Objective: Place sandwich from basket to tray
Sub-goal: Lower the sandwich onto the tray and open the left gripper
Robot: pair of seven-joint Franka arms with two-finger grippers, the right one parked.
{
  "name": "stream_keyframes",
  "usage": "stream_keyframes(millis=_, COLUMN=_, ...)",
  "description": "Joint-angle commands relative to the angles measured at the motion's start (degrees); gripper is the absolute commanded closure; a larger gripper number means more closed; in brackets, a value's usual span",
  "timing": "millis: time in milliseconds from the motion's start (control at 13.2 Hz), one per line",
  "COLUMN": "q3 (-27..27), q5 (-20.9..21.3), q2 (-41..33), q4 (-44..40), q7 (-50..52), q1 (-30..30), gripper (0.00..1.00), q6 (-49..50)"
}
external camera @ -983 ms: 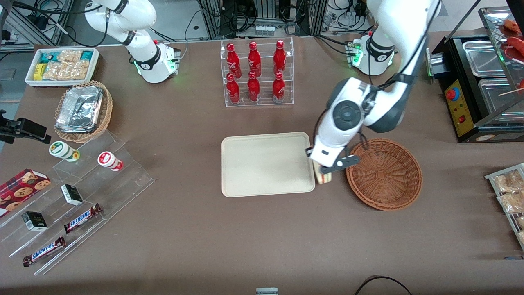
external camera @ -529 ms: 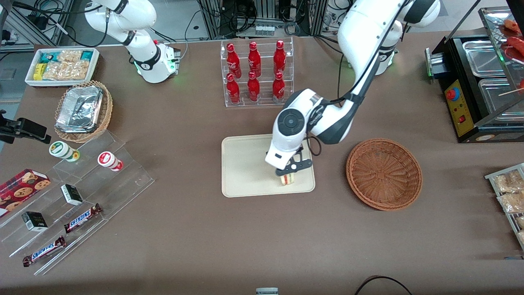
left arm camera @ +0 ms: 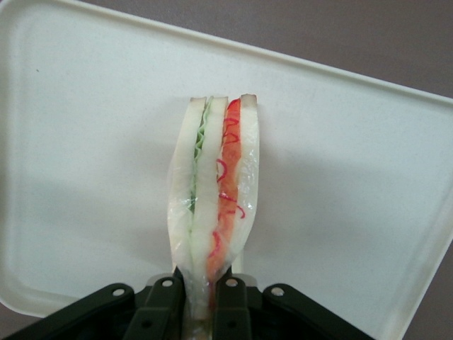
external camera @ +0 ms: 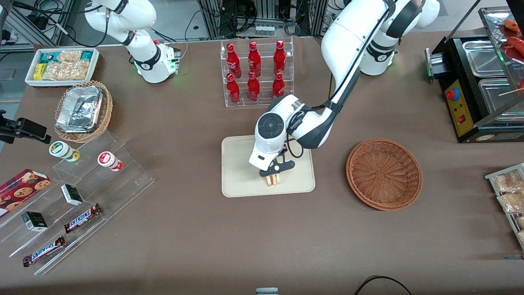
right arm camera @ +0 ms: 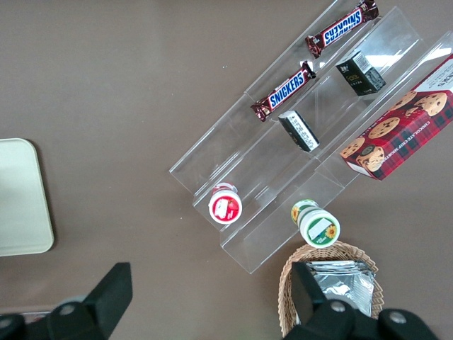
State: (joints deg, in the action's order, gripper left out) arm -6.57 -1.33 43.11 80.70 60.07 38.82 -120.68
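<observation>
Gripping the sandwich [external camera: 273, 179] between its two black fingers [left arm camera: 164, 309], the gripper [external camera: 275, 173] hangs over the part of the tray [external camera: 239, 164] nearest the front camera. Jaws are clamped on one narrow end of the wedge; in the wrist view the rest of the sandwich [left arm camera: 214, 190] projects straight out from the fingertips, clear wrap visible, with the green filling layer on one side and the red layer on the other between pale bread slices. The cut edge faces the wrist camera and the cream surface of the tray [left arm camera: 85, 142] fills the background around it. From the front view the sandwich sits directly under the gripper, inside the tray's rim, close to the rim nearest the camera; contact with the tray floor cannot be confirmed. The basket [external camera: 384, 173] stands well apart from the tray, toward the working arm's end of the table, with nothing seen in it. A clear rack of red bottles [external camera: 256, 73] stands farther from the front camera than the tray. Snack bars on a clear stepped stand [right arm camera: 290, 87] lie toward the parked arm's end.
</observation>
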Motion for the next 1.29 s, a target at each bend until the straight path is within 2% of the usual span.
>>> stream_keyframes(millis=0, q3=-0.1, q5=-0.1, q2=1.8, q4=-2.3, q7=2.7, q1=0.6, gripper=1.0, q6=0.7)
stream_keyframes(millis=76, q3=-0.1, q5=0.0, q2=2.1, q4=-2.3, q7=2.7, q1=0.6, gripper=0.59, q6=0.6)
stream_keyframes(millis=151, q3=-0.1, q5=0.3, q2=2.1, q4=-2.3, q7=2.3, q1=0.6, gripper=0.01, q6=0.5)
stream_keyframes(millis=378, q3=-0.2, q5=0.5, q2=0.9, q4=-2.4, q7=2.2, q1=0.6, gripper=0.0, q6=0.6)
stream_keyframes(millis=756, q3=0.5, q5=0.9, q2=-5.7, q4=-2.4, q7=-2.7, q1=-0.3, gripper=0.0, q6=5.0)
stream_keyframes(millis=908, q3=0.7, q5=5.2, q2=-8.3, q4=-1.9, q7=-3.4, q1=-0.5, gripper=0.0, q6=10.4)
stream_keyframes(millis=1059, q3=4.4, q5=5.6, q2=-10.8, q4=0.2, q7=-4.3, q1=-0.6, gripper=0.0, q6=14.1)
stream_keyframes(millis=1210, q3=8.0, q5=4.8, q2=-12.6, q4=1.0, q7=-10.6, q1=-0.8, gripper=0.0, q6=14.2)
